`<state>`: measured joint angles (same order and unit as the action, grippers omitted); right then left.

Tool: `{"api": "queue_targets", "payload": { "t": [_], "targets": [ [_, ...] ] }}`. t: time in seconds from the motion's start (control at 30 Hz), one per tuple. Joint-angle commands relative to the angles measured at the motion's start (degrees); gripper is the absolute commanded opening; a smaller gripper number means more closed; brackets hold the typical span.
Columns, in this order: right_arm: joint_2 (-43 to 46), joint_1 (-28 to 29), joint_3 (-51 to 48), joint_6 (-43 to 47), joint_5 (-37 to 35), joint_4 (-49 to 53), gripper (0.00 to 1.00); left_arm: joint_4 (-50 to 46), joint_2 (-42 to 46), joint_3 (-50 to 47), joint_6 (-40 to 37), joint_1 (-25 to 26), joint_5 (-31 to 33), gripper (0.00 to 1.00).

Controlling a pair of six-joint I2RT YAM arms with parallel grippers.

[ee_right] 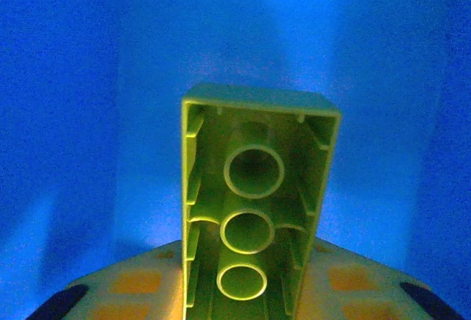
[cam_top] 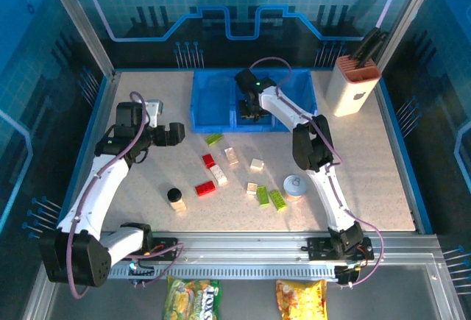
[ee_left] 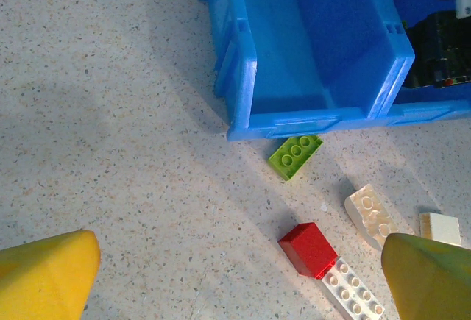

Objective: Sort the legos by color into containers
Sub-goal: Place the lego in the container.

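Speckled beige table (cam_top: 383, 187) carrying a wide, shallow blue plastic tray (cam_top: 213, 123) of three compartments at far centre. Right claw (cam_top: 250, 108), over the middle compartment, is clamped on a lime-green plastic brick (ee_right: 254, 210), hollow underside showing. Left claw (ee_left: 235, 283) hangs wide open and empty, left of the tray. Loose red, lime and cream bricks (cam_top: 205, 188) lie scattered on the table, near of the tray.

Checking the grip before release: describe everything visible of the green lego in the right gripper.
The lime green lego is a glossy plastic oblong, its hollow underside toward the wrist camera: three round tubes in a row, ribs along the walls. The right gripper is shut on its near end, holding it over the blue tray. Whether it touches the tray cannot be told.
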<state>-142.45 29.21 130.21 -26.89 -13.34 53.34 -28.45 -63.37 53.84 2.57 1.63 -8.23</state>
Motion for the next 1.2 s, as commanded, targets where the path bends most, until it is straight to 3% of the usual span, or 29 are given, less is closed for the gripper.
{"api": "queue_targets", "payload": {
  "t": [0.0,0.37,0.73,1.17],
  "targets": [
    [-2.83,-1.0,3.48,0.72,-0.8,0.52,0.34,-1.07,0.78,0.25,-1.08,-0.4,-0.02,0.99],
    [-5.06,-1.27,5.92,0.55,-1.07,1.12,0.42,-1.0,0.47,0.21,-1.08,-0.4,-0.23,0.99],
    [1.49,-0.85,7.06,1.55,-1.51,5.13,0.49,-1.23,0.3,0.3,-0.72,-0.4,0.09,0.99],
    [18.81,2.62,-9.86,1.41,-0.33,2.78,0.49,-9.94,-4.58,6.67,4.29,1.35,4.2,0.96]
  ]
}}
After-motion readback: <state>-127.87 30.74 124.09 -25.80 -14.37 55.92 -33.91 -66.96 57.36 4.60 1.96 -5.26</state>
